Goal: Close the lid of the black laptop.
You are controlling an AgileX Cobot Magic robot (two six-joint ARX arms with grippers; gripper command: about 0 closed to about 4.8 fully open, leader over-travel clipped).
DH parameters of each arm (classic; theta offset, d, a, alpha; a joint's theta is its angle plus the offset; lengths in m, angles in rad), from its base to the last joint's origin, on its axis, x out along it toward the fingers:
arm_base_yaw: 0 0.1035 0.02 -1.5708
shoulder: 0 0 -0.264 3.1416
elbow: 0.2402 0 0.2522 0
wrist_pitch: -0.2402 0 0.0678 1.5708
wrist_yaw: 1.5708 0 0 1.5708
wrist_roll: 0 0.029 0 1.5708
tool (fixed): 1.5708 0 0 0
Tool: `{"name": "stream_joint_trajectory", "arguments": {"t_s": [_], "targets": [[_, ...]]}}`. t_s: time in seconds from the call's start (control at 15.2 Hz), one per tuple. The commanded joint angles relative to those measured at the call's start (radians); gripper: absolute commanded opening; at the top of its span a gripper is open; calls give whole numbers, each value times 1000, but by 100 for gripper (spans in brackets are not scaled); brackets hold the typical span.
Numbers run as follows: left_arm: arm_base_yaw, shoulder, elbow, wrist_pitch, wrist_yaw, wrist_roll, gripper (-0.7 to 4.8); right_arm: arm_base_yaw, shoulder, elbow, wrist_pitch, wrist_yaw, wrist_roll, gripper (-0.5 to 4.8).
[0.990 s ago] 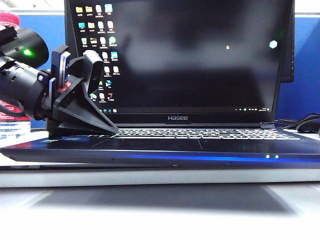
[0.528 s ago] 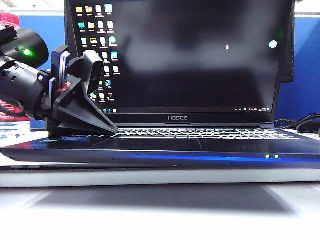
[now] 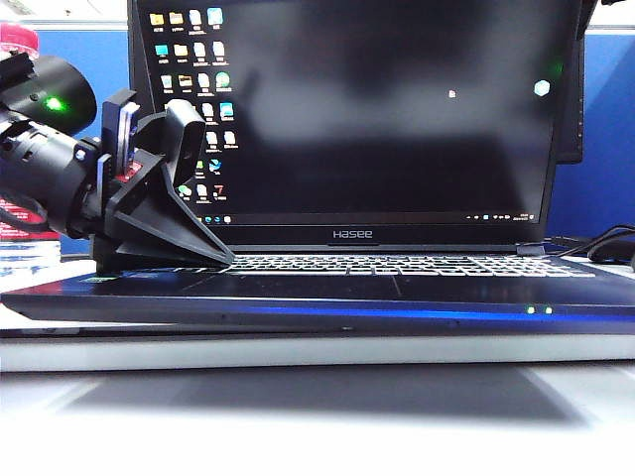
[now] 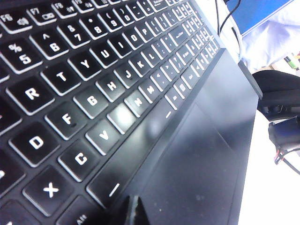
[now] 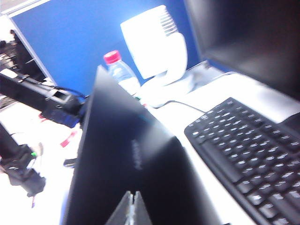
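Item: the black laptop (image 3: 317, 297), at the bench's front edge, the lid (image 3: 377, 119) upright and unmoved over the last second. Left gripper (image 3: 226, 260) as before, resting on the palm rest's left end, fingers pinched together, empty. Right gripper (image 5: 132, 208), pinched shut, empty, now shows at the lid's top right corner (image 3: 585, 15), behind its outer shell (image 5: 131, 159); the push is judged imminent.

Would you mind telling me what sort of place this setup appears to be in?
Probably an office desk or cubicle: a blue partition behind, a separate keyboard and a monitor behind the open laptop, and a water bottle.
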Motion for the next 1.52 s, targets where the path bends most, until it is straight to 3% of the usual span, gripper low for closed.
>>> {"name": "stream_joint_trajectory", "arguments": {"t_s": [0.07, 0.66, 0.92, 1.32, 1.52], "targets": [[-4, 21, -17, -66, -45, 0, -5, 17, -3, 2, -63, 20, -29, -6], [-4, 21, -17, -62, -46, 3, -5, 77, -4, 1, -270, 63, -151, -6], [-4, 21, -17, -62, -45, 3, -5, 100, -4, -12, -430, 61, -290, -6], [-4, 21, -17, -63, -41, 3, -5, 113, -4, -138, -432, 53, -336, -6], [-4, 20, -17, -56, 44, 4, -5, 112, -5, -145, -420, 34, -336, -6]]}}
